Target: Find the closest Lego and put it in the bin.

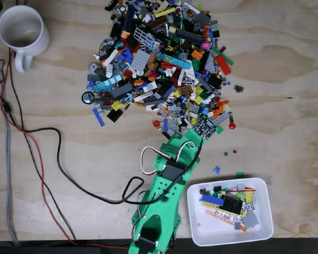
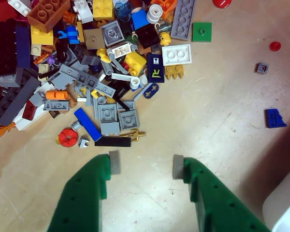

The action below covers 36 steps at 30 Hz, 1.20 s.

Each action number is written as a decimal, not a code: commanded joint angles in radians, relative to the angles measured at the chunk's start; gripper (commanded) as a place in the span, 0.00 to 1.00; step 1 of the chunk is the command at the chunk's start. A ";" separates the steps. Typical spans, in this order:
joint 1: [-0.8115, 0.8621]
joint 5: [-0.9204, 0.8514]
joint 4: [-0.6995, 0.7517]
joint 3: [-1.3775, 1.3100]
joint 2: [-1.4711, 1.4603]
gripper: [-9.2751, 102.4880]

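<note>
Fixed view: the Lego pile (image 1: 164, 63) spreads across the upper middle of the frame, a dense heap of small bricks and plates in grey, black, blue, yellow, red and orange on the plywood table (image 1: 286, 106). A few strays lie loose below its right edge, among them a small blue piece (image 1: 216, 170). The bin (image 1: 201, 227) sits at the lower right, a shallow white rectangular tray with rounded corners. It holds a small cluster of pieces mostly across its upper half, including a blue brick (image 1: 212, 200), a black plate (image 1: 232, 203) and a pale strip (image 1: 221, 215); its lower left floor is bare. A white mug (image 1: 22, 30) with a handle stands at the upper left. The green arm (image 1: 164, 201) rises from the bottom edge toward the pile's lower rim.

Wrist view: the tool (image 2: 144, 164) hangs at the lower centre with its green fingers (image 2: 84, 193) spread apart, nothing between the pads, bare table under them. Just above it lie a black bar (image 2: 112, 141), a blue plate (image 2: 88, 124) and a red round piece (image 2: 67, 137). The bin's white corner (image 2: 282, 205) shows at the lower right.
</note>
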 commanded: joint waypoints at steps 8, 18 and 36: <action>0.018 0.106 -0.040 0.032 -0.029 0.23; 0.129 0.135 -0.083 0.066 -0.077 0.23; 0.460 0.094 -0.480 0.189 -0.468 0.23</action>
